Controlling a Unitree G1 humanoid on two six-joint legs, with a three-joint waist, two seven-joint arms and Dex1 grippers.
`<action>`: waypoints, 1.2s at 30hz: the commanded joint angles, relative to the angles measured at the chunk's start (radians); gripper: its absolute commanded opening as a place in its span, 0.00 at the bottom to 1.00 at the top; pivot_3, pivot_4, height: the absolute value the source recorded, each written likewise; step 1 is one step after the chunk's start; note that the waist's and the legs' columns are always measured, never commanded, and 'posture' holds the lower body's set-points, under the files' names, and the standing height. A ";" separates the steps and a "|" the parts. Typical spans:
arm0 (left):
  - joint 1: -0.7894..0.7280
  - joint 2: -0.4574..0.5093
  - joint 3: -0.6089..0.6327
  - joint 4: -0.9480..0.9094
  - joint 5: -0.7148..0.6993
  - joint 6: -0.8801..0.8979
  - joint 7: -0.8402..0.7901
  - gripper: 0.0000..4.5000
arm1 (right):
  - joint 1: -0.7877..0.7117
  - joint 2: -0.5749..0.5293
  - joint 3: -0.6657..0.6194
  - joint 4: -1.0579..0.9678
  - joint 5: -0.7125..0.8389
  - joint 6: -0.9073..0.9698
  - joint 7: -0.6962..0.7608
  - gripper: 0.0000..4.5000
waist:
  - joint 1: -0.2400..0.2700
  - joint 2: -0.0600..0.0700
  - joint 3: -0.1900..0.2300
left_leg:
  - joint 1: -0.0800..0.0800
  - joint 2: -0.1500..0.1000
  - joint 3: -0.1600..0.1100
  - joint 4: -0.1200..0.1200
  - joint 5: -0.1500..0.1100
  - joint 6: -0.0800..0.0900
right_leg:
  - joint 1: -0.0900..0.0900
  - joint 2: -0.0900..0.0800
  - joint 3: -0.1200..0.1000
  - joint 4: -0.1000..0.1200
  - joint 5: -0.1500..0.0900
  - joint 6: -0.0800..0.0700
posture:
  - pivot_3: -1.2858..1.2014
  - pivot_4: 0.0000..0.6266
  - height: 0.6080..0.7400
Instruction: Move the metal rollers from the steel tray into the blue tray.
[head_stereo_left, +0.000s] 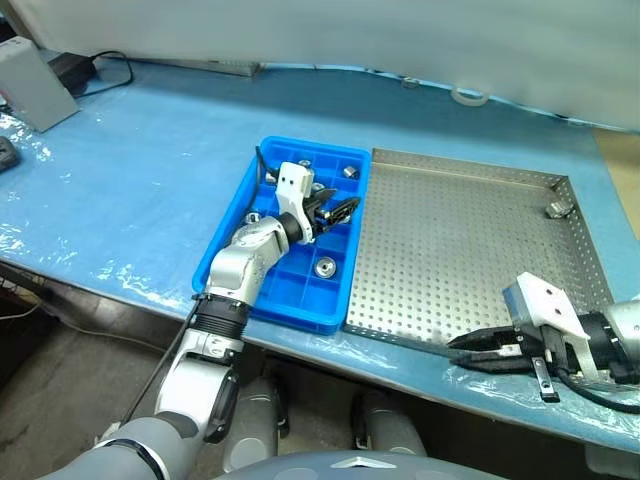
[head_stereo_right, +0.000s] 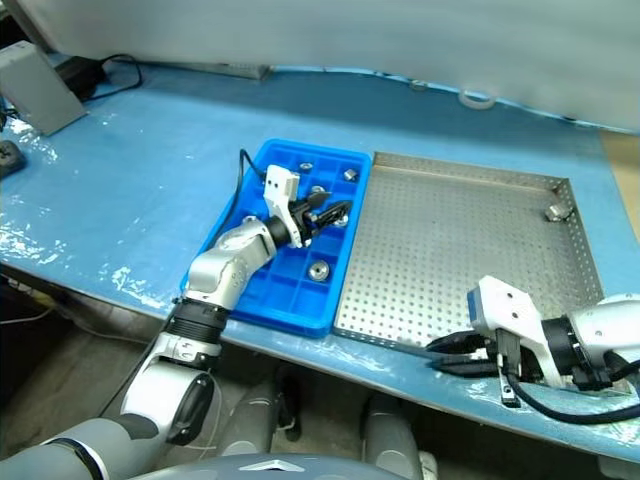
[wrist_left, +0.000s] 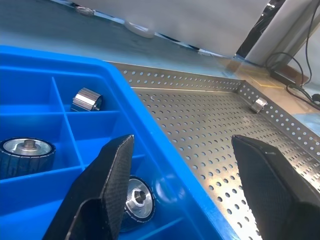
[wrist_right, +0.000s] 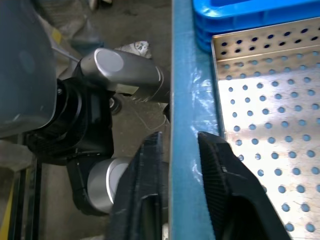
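The left tool (head_stereo_left: 335, 213) gapes empty over the blue tray (head_stereo_left: 226, 237); the right tool (head_stereo_right: 452, 355), slightly parted, straddles the counter's (head_stereo_left: 150, 160) front edge beside the steel tray (head_stereo_left: 470, 170).

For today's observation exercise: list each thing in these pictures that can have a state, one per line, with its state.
Steel tray: nearly emptied, one roller left in its far right corner.
Blue tray: several compartments hold rollers.
Left pincer: open, empty, over the blue tray.
Right pincer: slightly open, empty, at the table's near edge.
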 joint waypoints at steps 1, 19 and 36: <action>-0.008 -0.003 0.006 -0.025 -0.001 -0.016 0.003 0.74 | 0.057 0.006 -0.069 -0.045 -0.043 -0.033 0.033 0.53 | 0.000 0.000 0.000 | 0.000 0.000 0.000 0.000 0.000 0.000 | 0.000 0.000 0.000 0.000 0.000 0.000 | 0.44 0.24 1.00; 0.011 -0.008 0.004 -0.038 -0.005 -0.010 0.015 0.74 | -0.001 -0.002 0.020 0.013 -0.219 -0.140 -0.018 0.59 | -0.021 0.000 0.000 | 0.002 -0.002 0.000 -0.001 0.000 0.000 | 0.002 -0.001 0.001 -0.004 0.003 0.006 | 0.45 0.24 1.00; 0.013 -0.007 0.002 -0.038 -0.005 -0.007 0.014 0.74 | -0.092 -0.029 0.090 0.047 -0.200 -0.053 -0.032 0.59 | -0.018 0.001 0.000 | -0.001 -0.002 -0.001 -0.002 0.001 0.003 | 0.003 -0.002 -0.003 -0.007 0.004 0.006 | 0.45 0.24 1.00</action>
